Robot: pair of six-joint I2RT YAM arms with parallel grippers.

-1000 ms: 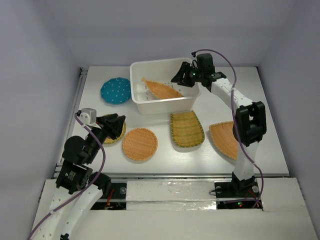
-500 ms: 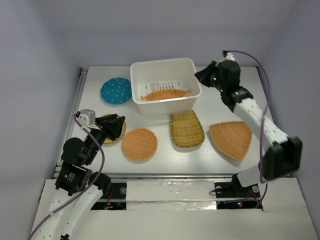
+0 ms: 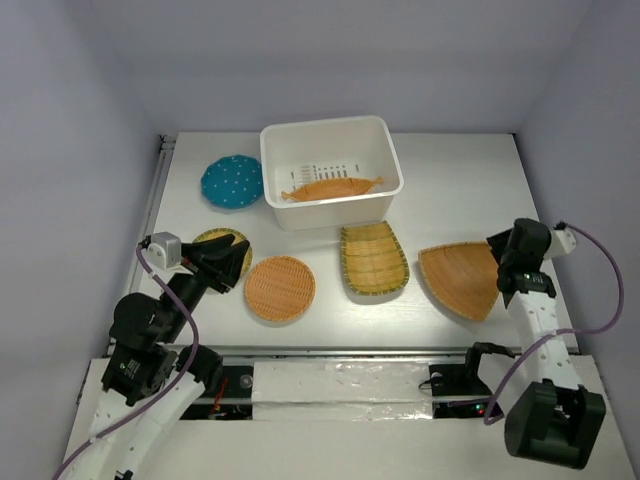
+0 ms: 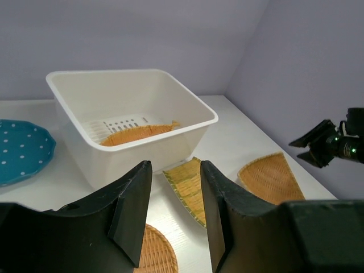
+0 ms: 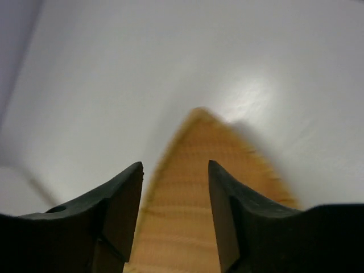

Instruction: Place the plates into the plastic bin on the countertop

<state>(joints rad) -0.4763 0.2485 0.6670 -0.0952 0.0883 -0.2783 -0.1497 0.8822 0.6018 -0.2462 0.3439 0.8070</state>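
Note:
The white plastic bin (image 3: 331,213) stands at the back of the countertop (image 3: 455,185). An orange boat-shaped plate (image 3: 332,187) lies inside it. A teal dotted plate (image 3: 231,182) lies left of the bin. A round orange plate (image 3: 280,288), a yellow-green scoop plate (image 3: 373,258) and an orange fan plate (image 3: 460,278) lie in front. My left gripper (image 3: 232,256) is open and empty above a round yellow-green plate (image 3: 212,240), which it partly hides. My right gripper (image 3: 506,264) is open and empty over the fan plate's right corner (image 5: 199,187).
In the left wrist view the bin (image 4: 145,152), boat plate (image 4: 133,135), teal plate (image 4: 20,149), scoop plate (image 4: 189,186), fan plate (image 4: 272,178) and right gripper (image 4: 319,146) show. Grey walls enclose the table on three sides.
The boat plate dropped from my right gripper and now lies flat in the bin. My right arm swung back from the bin to the fan plate. My left gripper barely shifted.

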